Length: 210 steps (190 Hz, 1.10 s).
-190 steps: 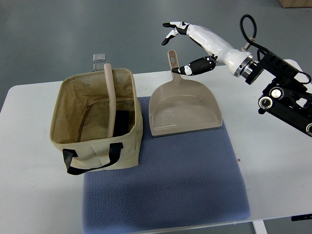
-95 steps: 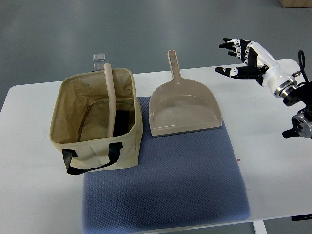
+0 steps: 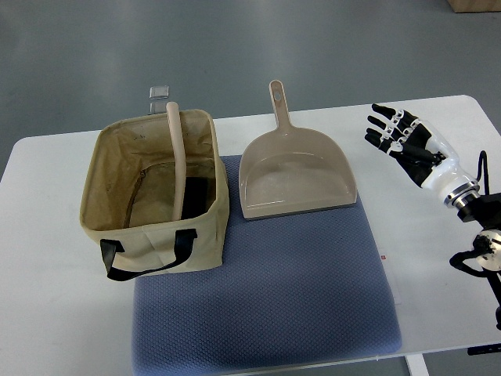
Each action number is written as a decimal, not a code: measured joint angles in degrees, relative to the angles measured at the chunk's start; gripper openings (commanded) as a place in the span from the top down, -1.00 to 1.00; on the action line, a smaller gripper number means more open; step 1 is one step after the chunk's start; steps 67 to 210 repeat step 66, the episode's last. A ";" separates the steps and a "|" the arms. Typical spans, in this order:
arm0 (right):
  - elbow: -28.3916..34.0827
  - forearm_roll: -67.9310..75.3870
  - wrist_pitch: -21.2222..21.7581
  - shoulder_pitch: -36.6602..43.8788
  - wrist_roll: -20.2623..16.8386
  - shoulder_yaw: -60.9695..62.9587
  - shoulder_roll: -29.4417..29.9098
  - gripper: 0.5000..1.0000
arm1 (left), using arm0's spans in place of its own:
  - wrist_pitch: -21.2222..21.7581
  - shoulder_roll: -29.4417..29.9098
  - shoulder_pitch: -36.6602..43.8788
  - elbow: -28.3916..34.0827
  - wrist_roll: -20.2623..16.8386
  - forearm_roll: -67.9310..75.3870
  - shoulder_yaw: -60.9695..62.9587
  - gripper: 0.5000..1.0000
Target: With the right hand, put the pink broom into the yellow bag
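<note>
- Looking from the biggest thing down: the white table (image 3: 55,313) carries a blue-grey mat (image 3: 266,305), and the yellow bag (image 3: 153,200) (more beige than yellow in this light) stands open on the mat's left edge.
- Inside the bag the pink broom (image 3: 177,149) already stands; its handle leans against the far rim and sticks out above it, the head is down in the bag.
- The dustpan (image 3: 293,176) lies beside the bag, apart from it, untouched.
- The right hand (image 3: 403,141) is over the table's right side, fingers spread, holding nothing, well away from bag and dustpan. No left hand shows.
- I judge the placing is done; the good way now is to retreat to the right and not to sweep over the dustpan handle.
- Compared with the oldest picture, the hand was above the dustpan handle; now it has pulled back and lower, while bag, broom and dustpan stay in place.
</note>
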 measured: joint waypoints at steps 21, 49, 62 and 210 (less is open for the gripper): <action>-0.05 -0.15 -0.30 -0.97 0.41 1.44 1.15 -0.70 | 0.00 0.00 0.01 0.00 0.00 0.00 0.00 -1.00; -0.97 0.13 -0.68 -1.40 0.56 1.75 1.79 -0.70 | 0.00 0.00 0.01 0.00 0.00 0.00 0.00 -1.00; -1.28 0.20 -0.68 -1.49 0.58 1.74 2.17 -0.70 | 0.00 0.00 0.01 0.00 0.00 0.00 0.00 -1.00; -1.34 0.21 -0.68 -1.51 0.58 1.71 2.24 -0.70 | 0.00 0.00 0.01 0.00 0.00 0.00 0.00 -1.00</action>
